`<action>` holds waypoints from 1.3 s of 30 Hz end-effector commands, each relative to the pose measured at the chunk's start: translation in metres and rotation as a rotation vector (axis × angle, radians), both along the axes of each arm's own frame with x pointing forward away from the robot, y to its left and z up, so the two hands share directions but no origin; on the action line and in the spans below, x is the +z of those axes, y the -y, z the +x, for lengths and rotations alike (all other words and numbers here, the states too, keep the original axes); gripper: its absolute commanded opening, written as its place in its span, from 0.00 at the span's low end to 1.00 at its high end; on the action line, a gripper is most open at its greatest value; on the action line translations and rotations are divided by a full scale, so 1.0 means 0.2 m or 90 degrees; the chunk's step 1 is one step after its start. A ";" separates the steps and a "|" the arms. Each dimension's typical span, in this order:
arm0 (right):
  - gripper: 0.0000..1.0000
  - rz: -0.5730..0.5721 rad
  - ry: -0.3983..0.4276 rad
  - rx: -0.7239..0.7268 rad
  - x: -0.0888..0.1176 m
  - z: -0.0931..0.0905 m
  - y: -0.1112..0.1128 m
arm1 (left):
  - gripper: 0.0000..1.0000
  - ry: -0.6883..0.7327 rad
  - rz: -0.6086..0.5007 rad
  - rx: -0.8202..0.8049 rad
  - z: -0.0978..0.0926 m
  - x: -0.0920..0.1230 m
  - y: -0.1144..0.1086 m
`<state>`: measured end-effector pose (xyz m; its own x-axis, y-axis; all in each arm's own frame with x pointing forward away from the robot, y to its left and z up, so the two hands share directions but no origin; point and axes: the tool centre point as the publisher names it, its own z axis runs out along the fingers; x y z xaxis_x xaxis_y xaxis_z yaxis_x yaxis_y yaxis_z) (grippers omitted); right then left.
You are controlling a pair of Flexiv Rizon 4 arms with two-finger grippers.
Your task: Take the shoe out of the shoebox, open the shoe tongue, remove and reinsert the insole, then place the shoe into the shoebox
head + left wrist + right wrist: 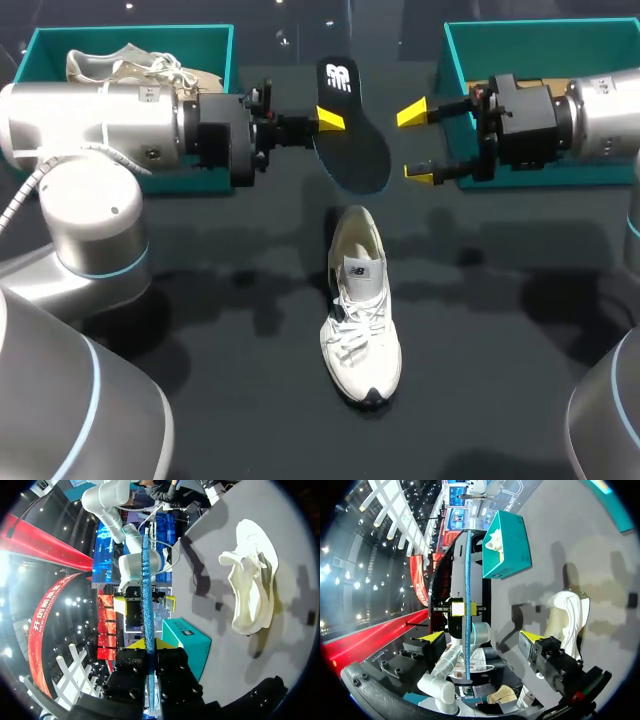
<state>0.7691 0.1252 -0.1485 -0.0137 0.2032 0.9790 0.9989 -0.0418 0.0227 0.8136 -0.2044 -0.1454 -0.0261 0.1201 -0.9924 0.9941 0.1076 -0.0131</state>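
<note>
White logo (339, 77) on insole (354, 135); illegible label (360, 271) on tongue of shoe (362, 335).

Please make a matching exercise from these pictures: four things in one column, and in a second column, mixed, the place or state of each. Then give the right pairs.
1. insole
2. white shoe
3. right gripper
4. left shoebox

a. fingers open
b. lying on the table
c. has a beige shoe inside
d. gripped by the left gripper

Pairs: 1-d, 2-b, 3-a, 4-c
</note>
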 end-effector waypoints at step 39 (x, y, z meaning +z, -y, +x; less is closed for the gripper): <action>0.30 0.032 0.014 0.055 -0.02 0.03 -0.20 | 0.00 0.031 -0.005 -0.041 0.07 -0.07 0.18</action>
<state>0.7755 0.1641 -0.1514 -0.0510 0.1520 0.9871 0.9980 0.0438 0.0448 0.8275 -0.2390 -0.1584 0.0256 0.1183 -0.9926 0.9986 0.0424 0.0308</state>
